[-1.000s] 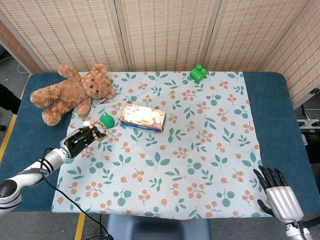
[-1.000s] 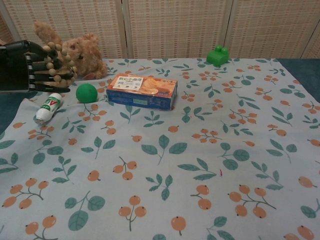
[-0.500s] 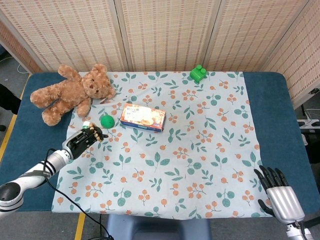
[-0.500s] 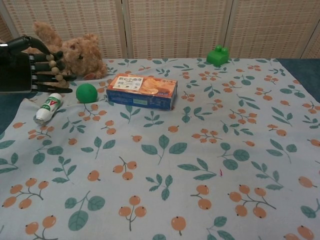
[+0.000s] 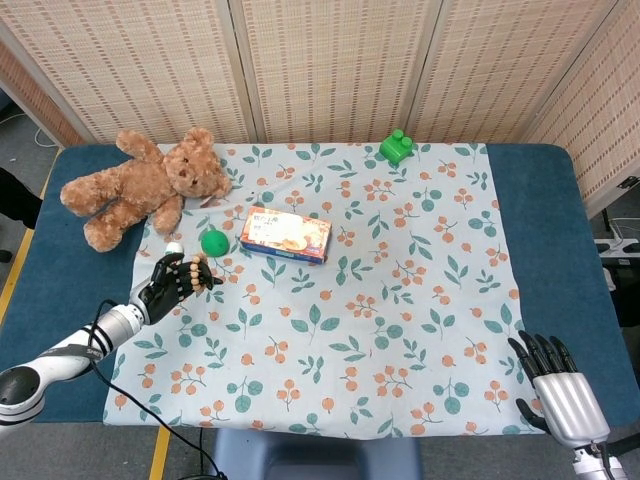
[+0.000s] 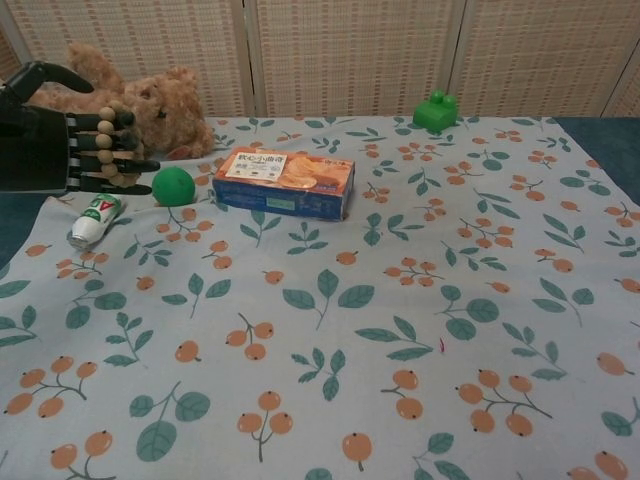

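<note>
My left hand (image 5: 168,287) (image 6: 48,145) hovers over the cloth's left edge with a string of wooden beads (image 5: 192,276) (image 6: 108,148) draped over its fingers, which hold it. Just below the hand in the chest view lies a small white bottle (image 6: 97,220) (image 5: 173,246). A green ball (image 5: 213,243) (image 6: 172,186) sits right beside the fingertips. My right hand (image 5: 560,395) hovers at the table's front right corner, fingers spread, holding nothing; only the head view shows it.
An orange and blue snack box (image 5: 286,235) (image 6: 283,182) lies right of the ball. A brown teddy bear (image 5: 140,187) (image 6: 150,100) sprawls at the back left. A green toy block (image 5: 396,147) (image 6: 435,110) stands at the far edge of the floral cloth (image 5: 380,330).
My left hand has moved a little to the right with the beads. The right hand has not moved.
</note>
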{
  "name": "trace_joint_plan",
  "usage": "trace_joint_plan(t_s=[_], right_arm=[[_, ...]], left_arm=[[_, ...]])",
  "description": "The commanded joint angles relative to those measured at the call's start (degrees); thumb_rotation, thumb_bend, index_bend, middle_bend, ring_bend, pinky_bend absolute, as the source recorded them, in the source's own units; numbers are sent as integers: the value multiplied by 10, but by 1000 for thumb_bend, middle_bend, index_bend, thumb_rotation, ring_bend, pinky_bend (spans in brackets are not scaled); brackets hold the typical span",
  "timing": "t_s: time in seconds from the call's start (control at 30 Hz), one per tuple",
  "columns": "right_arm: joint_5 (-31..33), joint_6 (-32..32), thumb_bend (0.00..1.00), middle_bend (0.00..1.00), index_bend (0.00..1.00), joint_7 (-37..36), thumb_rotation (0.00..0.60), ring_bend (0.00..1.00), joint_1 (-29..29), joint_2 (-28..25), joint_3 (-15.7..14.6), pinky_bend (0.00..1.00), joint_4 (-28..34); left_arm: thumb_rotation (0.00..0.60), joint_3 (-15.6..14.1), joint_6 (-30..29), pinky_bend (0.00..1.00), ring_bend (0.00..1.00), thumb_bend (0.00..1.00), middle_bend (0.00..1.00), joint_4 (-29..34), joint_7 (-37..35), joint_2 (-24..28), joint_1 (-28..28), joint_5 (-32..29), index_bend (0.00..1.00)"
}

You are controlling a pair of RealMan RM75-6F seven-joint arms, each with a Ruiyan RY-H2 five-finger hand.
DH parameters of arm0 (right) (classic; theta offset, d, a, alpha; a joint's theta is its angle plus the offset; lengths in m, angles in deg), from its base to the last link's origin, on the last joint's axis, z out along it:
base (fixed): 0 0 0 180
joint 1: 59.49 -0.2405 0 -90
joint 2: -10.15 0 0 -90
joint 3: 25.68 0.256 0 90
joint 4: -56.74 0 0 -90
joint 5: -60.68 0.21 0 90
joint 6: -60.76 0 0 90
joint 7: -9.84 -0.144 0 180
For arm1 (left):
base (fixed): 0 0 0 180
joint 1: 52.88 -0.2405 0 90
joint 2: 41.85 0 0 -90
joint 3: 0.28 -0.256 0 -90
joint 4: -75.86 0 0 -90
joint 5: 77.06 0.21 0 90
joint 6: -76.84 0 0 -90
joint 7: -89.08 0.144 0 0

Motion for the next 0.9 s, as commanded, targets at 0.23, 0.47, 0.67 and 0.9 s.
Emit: trace_joint_plan(t_s=[0.23,0.47,0.67,0.9], right_arm=[[0,-1,238,0,0,-2,600,0,0,-1,1,0,0],[-2,-2,238,0,0,-1,600,0,1,-1,0,0,0],[-1,-1,238,0,0,1,600,0,1,1,0,0,-1],[0,0,238,0,0,4,600,0,0,2,1,0,-1]], left_arm=[[398,-5,-7,40,287,606,571,5,19,1,2,19,511],[570,-22,-33,40,289,602,588,10,3,9,11,17,547],[566,-33,-41,41,291,593,598,15,-16,18,16,11,565],[187,-25,-24,41,292,510,594,14,-17,19,13,13,568]])
